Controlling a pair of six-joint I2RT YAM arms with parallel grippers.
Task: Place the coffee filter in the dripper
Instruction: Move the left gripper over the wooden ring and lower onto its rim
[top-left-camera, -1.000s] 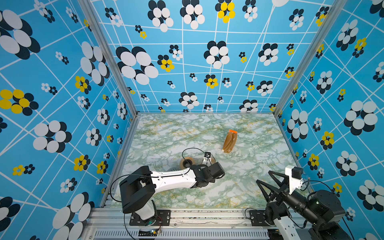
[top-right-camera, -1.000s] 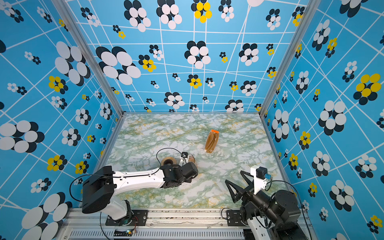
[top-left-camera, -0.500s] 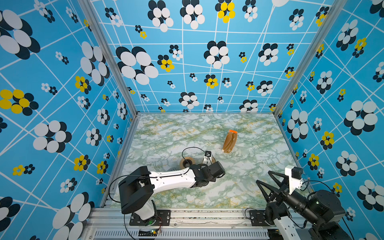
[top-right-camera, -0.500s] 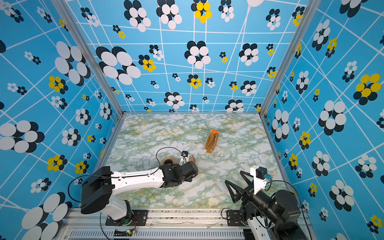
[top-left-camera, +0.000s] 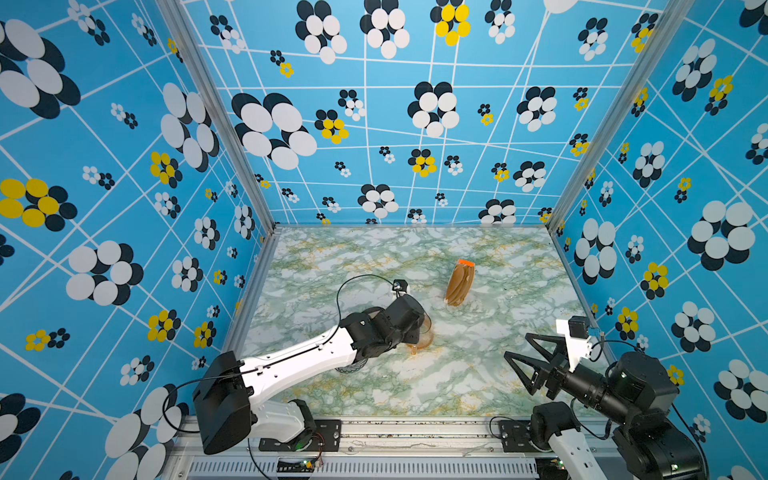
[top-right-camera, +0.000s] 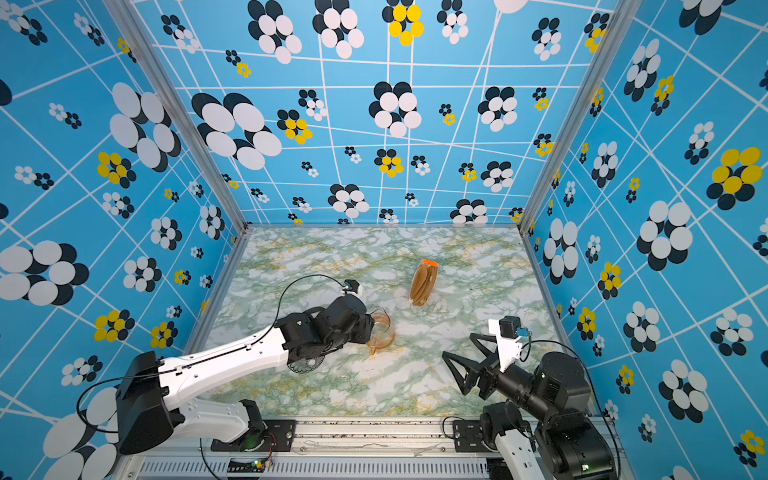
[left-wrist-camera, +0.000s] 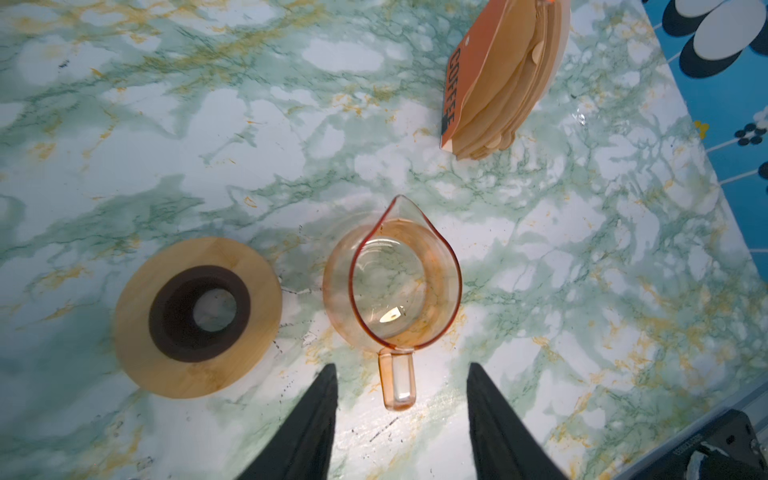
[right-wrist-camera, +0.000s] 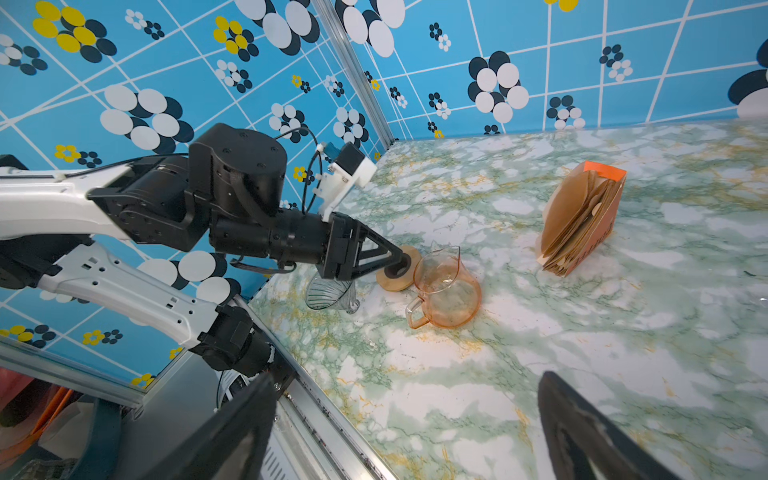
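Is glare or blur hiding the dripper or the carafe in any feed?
Left wrist view: carafe sharp, one small glint on its bottom. Right wrist view: dripper faint, clear glass under the left gripper. Both top views: left arm covers most of the dripper.

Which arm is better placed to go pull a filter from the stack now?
Right, probably: the right gripper is open and empty, nothing between it and the filter stack. The left gripper is open by the carafe.

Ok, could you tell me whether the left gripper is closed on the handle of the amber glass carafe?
No: the left gripper is open, its fingers apart, not touching the handle of the amber glass carafe.
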